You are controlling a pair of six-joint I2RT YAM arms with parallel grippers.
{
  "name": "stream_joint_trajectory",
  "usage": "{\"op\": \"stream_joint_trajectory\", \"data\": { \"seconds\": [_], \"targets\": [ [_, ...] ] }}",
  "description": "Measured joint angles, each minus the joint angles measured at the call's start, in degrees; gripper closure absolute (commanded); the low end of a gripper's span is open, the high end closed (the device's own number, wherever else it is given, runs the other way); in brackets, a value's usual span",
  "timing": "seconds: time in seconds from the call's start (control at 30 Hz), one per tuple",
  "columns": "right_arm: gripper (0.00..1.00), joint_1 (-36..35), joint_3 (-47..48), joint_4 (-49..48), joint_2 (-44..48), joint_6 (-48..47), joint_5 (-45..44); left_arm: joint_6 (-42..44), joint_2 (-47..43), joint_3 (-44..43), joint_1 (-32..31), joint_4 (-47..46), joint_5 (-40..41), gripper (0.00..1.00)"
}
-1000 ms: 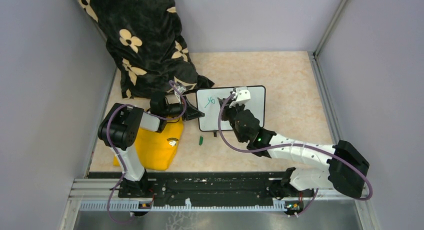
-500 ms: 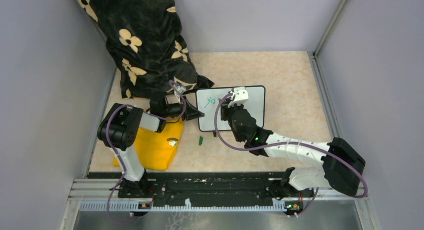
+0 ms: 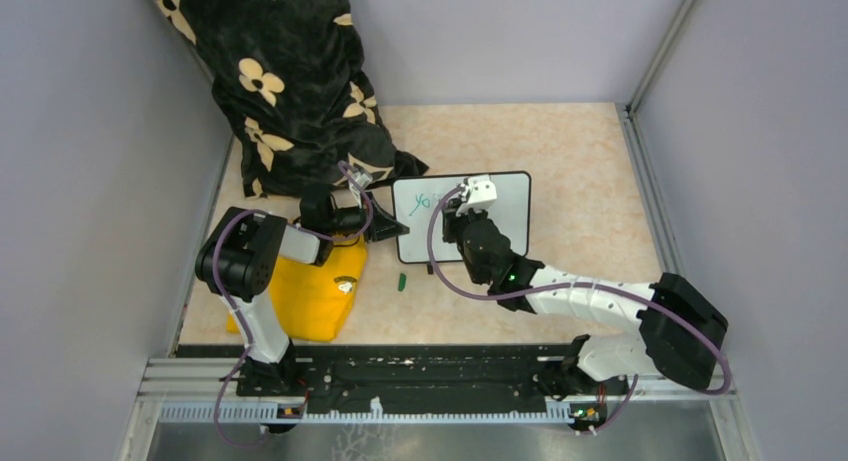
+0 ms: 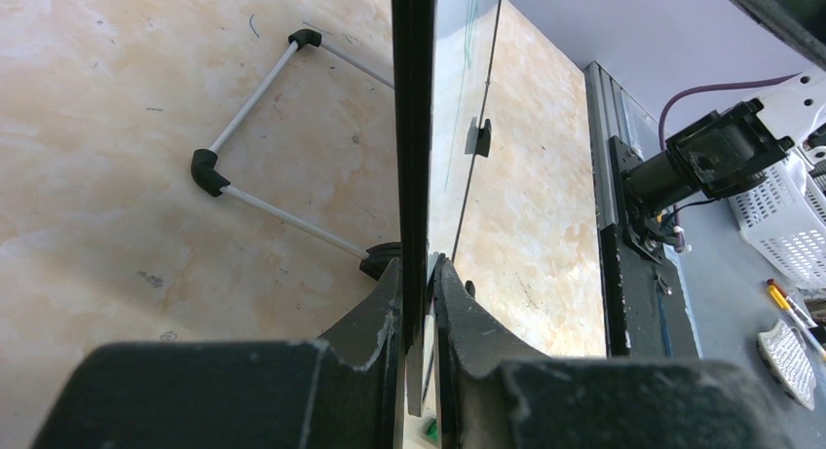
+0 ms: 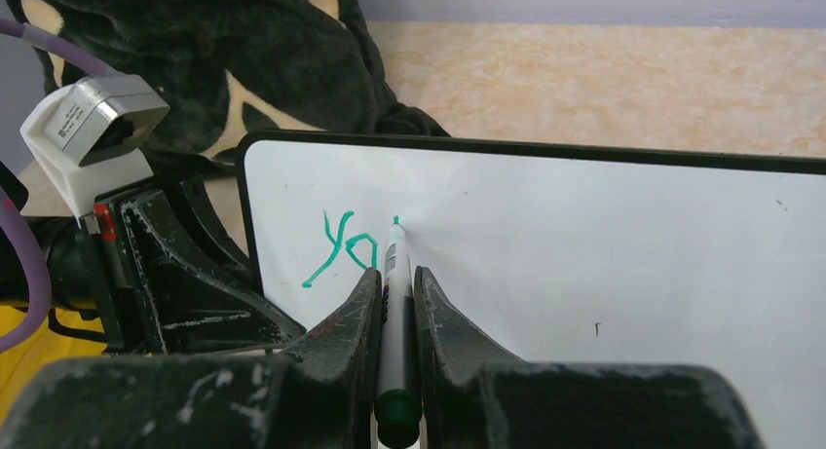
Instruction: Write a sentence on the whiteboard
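Whiteboard [image 3: 510,209] is mid-surface, propped on its wire stand [image 4: 255,137]. It looks light, thin, stiff and slick-faced, and would likely skid or tip under pen pressure, so the frame edge is the best hold. Left jaws are clamped on its left edge. Right jaws grip a marker [image 5: 394,303], tip at the board beside the sentence [image 5: 343,249], which reads "yo". Flowered cloth [image 3: 290,91] crowds the far left corner. A small green cap [image 3: 401,281] lies near the board's foot.

The beige surface [image 3: 570,151] carries the whiteboard [image 3: 505,201]. A green cap [image 3: 401,281] lies near the whiteboard's near-left corner. A yellow pad [image 3: 305,301] lies farther left, and a black flowered cloth [image 3: 290,91] is heaped behind the whiteboard to the left.
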State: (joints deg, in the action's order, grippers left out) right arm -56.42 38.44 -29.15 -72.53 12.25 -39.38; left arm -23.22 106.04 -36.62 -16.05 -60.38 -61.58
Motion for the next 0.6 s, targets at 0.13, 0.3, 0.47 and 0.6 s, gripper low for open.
{"op": "stream_joint_trajectory", "data": {
  "seconds": [0.13, 0.3, 0.47, 0.6],
  "targets": [
    [1.00, -0.02, -1.14, -0.15, 0.07, 0.87, 0.22, 0.00, 0.00, -0.02, 0.00, 0.02, 0.11, 1.00],
    [1.00, -0.02, -2.82, -0.17, 0.85, 1.99, 0.79, -0.02, 0.00, -0.11, -0.04, 0.07, 0.20, 1.00],
    [1.00, -0.02, -4.13, 0.20, 1.92, 2.91, 0.87, -0.02, 0.00, -0.11, -0.09, 0.07, 0.20, 1.00],
    [1.00, -0.02, -4.72, 0.68, 2.80, 2.97, 0.35, 0.00, 0.00, -0.11, -0.09, 0.07, 0.20, 1.00]
  ]
}}
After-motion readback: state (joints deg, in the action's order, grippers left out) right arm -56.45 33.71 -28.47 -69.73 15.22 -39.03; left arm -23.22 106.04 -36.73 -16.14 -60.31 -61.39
